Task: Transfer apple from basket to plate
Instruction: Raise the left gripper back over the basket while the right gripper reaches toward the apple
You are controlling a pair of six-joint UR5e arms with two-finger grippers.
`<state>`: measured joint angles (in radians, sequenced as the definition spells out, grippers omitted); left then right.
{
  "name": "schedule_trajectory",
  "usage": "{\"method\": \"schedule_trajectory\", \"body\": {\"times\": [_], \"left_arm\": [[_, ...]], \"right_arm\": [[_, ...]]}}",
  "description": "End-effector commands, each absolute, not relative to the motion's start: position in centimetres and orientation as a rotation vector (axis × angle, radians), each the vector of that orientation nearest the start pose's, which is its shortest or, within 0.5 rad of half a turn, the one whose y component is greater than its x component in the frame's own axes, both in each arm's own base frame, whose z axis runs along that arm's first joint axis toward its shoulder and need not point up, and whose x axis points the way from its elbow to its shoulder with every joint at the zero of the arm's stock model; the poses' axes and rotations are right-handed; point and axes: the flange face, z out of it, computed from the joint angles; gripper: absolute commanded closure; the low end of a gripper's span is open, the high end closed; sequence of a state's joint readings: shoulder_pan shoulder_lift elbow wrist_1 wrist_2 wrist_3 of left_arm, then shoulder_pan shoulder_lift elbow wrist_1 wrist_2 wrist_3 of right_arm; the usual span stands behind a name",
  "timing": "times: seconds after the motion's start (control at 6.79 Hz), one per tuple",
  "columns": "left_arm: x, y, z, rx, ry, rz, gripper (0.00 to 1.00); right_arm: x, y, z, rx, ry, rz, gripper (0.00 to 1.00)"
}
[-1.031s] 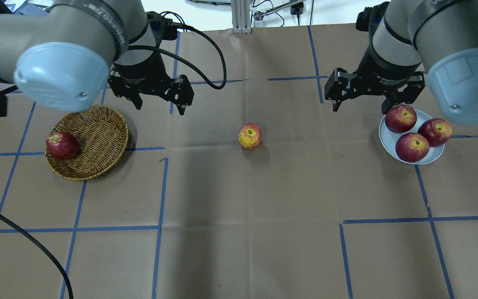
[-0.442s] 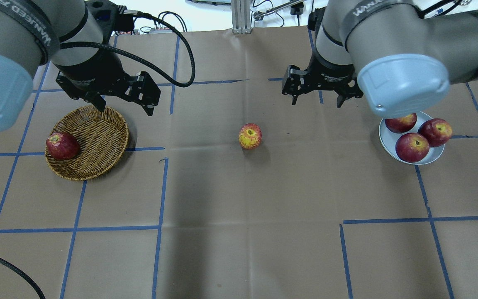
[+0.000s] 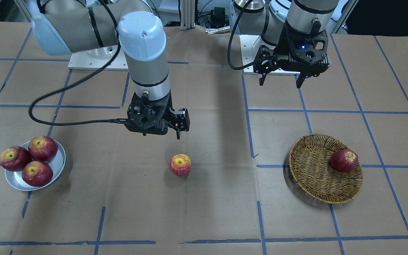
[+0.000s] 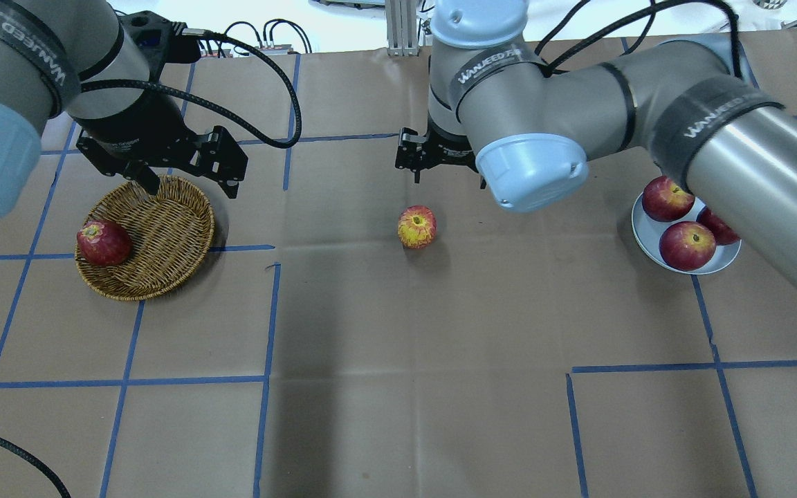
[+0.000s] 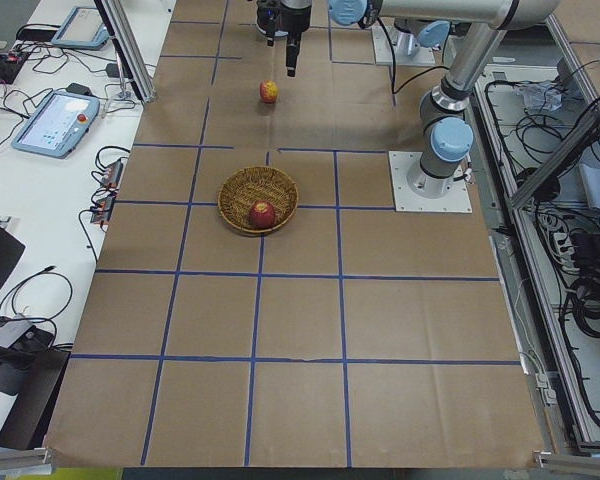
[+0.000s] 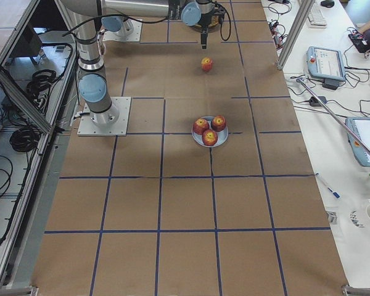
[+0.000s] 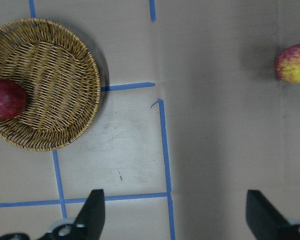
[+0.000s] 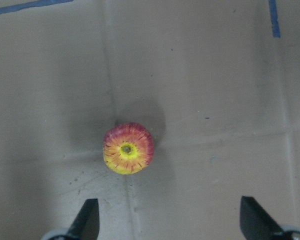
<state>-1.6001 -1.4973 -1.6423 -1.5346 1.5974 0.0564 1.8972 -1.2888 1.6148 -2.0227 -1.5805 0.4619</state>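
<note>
Count, overhead view:
- 1 pinkish-red, yellow-streaked apple [image 4: 417, 226], frame centre.
- 4 deep-red apples [image 4: 687, 245]: 3 at right, 1 at left.
- 1 round brown woven wicker basket [image 4: 163, 228], left.
- 1 round pale-blue plate [image 4: 647, 241], right.

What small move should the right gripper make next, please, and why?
Probably slide the open right gripper forward over the pinkish-red, yellow-streaked apple and centre it: the apple lies on the brown paper-covered table, ahead of the jaws and off-centre between them.

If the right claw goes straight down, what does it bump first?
Probably the brown table paper, just beside the apple. The right gripper looks slightly off it, though depth is unclear.
</note>
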Motion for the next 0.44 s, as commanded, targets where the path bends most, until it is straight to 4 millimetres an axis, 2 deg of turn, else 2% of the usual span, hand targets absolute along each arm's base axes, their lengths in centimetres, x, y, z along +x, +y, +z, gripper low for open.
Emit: {"method": "schedule_trajectory", "body": {"times": [0.0,0.29], "left_arm": [[-14.4,-45.9,49.1,0.133,3.107,-0.061,0.01],[-14.5,-45.8,49.1,0.135,3.107,-0.061,0.01]], "right_arm": [[35.2,-53.9,30.0,0.192,3.09,-0.2,0.0],[35.9,-54.4,25.1,0.168,3.106,-0.149,0.0]]}}
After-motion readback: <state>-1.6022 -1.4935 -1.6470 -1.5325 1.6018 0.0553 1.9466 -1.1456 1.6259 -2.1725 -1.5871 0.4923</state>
